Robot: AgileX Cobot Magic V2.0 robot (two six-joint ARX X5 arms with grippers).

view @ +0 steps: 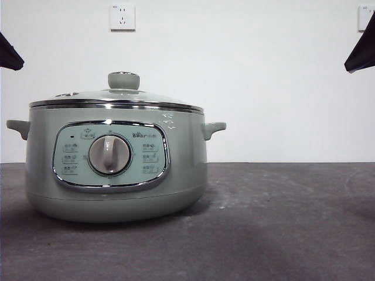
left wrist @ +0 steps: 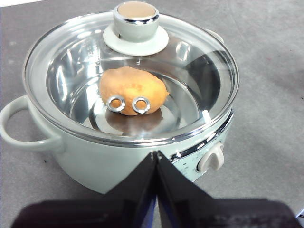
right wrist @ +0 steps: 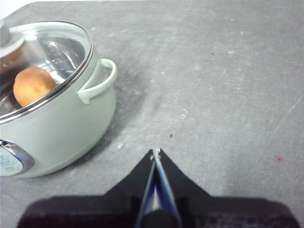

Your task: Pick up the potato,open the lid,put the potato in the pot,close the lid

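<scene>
Pot (view: 181, 170) body was smooth satin pale-green plastic or enamel, panel framed in shiny chrome; inner bowl (left wrist: 190, 102) was mirror-bright steel. Lid (left wrist: 199, 71) was clear glossy glass, polished steel rim, knob (left wrist: 136, 21) chrome-ringed. Potato (left wrist: 133, 88) skin was matt, smooth. Table (right wrist: 228, 71) was dull grey, slightly scuffed, speckled.

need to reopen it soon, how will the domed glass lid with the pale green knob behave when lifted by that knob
The domed glass lid is probably rigid, fairly heavy and breakable. Its round, smooth pale green knob may slip between jaws. The steel rim could clink against the sage-green pot.
</scene>
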